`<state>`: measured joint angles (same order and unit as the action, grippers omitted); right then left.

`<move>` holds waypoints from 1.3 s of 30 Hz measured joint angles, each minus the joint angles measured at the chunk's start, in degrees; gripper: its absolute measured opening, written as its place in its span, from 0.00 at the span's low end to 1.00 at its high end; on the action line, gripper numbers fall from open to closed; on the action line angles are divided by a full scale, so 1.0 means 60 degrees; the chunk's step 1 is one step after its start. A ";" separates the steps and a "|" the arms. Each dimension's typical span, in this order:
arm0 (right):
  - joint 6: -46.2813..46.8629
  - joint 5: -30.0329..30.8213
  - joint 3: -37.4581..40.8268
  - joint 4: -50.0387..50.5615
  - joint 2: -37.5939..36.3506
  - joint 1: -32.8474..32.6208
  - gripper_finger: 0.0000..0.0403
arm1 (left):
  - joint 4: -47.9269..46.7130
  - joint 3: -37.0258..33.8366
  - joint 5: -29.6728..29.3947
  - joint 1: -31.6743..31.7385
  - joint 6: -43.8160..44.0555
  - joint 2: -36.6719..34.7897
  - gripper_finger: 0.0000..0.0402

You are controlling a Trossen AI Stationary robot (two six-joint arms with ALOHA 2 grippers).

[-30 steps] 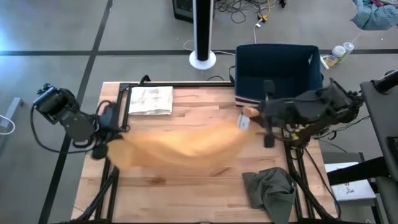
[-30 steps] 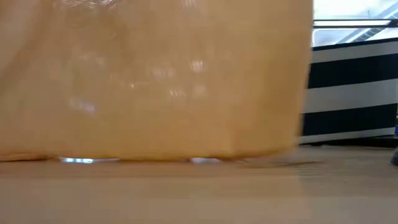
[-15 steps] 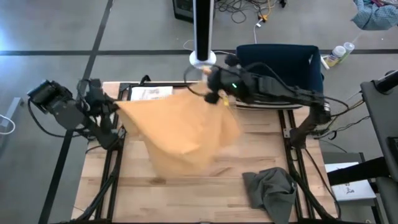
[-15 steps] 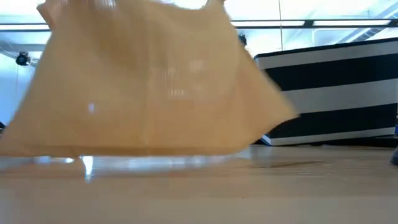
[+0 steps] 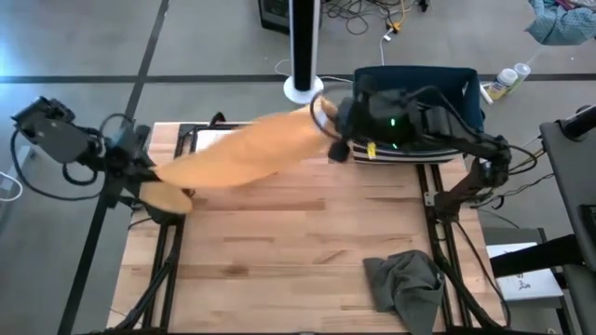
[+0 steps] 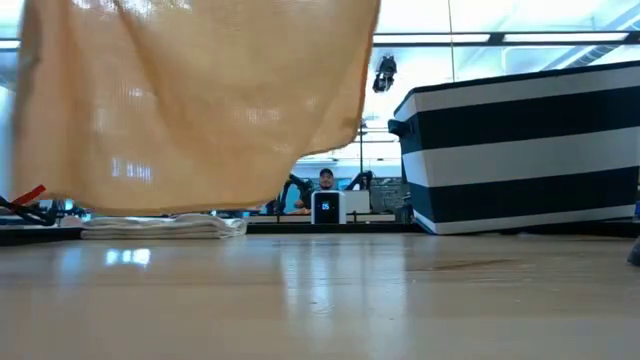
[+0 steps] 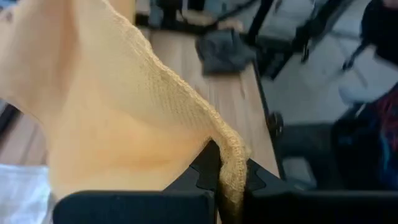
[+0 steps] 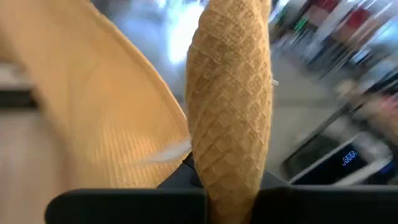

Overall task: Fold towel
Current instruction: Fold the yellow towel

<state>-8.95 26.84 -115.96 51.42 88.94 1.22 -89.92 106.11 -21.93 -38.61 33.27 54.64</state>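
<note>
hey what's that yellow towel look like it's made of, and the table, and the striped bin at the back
The towel looks like soft woven cotton: a waffle weave shows up close, and it drapes loosely. The table looks like butcher-block wood, with pale glued strips and a slight sheen that mirrors light in the low view. The striped bin seems to be fabric, dark and white bands, matte; hard to confirm.

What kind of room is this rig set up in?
Probably a robotics lab or workshop: bare concrete floor with loose cables, a person seated at equipment beyond the wooden table, and a striped bin.
</note>
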 joint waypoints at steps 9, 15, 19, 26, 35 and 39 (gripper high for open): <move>0.4092 -0.0007 0.2876 0.1439 0.0212 -0.2664 0.01 | 0.4014 -0.4792 0.1770 -0.0042 0.0487 0.0592 0.00; 0.6503 0.0013 0.5437 0.0320 0.0356 -0.4172 0.01 | 0.9634 -0.8405 0.3462 -0.0120 0.0664 0.1436 0.00; 0.8280 0.0044 0.6933 0.0027 0.0344 -0.4751 0.01 | 1.3107 -0.9960 0.4465 -0.0113 0.1139 0.2618 0.00; 1.0172 -0.0505 0.8362 -0.0031 0.0340 -0.5415 0.03 | 1.4729 -1.0431 0.4975 -0.0150 0.2153 0.5219 0.00; 1.0393 -0.2192 0.8352 0.0261 0.0314 -0.5522 0.32 | 1.3736 -0.8685 0.5529 -0.0740 0.2603 0.7078 0.14; 1.0066 -0.2058 0.8239 0.0309 0.0288 -0.5538 0.43 | 1.1845 -0.7770 0.5220 -0.1302 0.3031 0.7189 0.23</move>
<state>51.44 14.49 -66.53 53.28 90.67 -32.00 -18.86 59.48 9.39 -46.42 51.46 97.77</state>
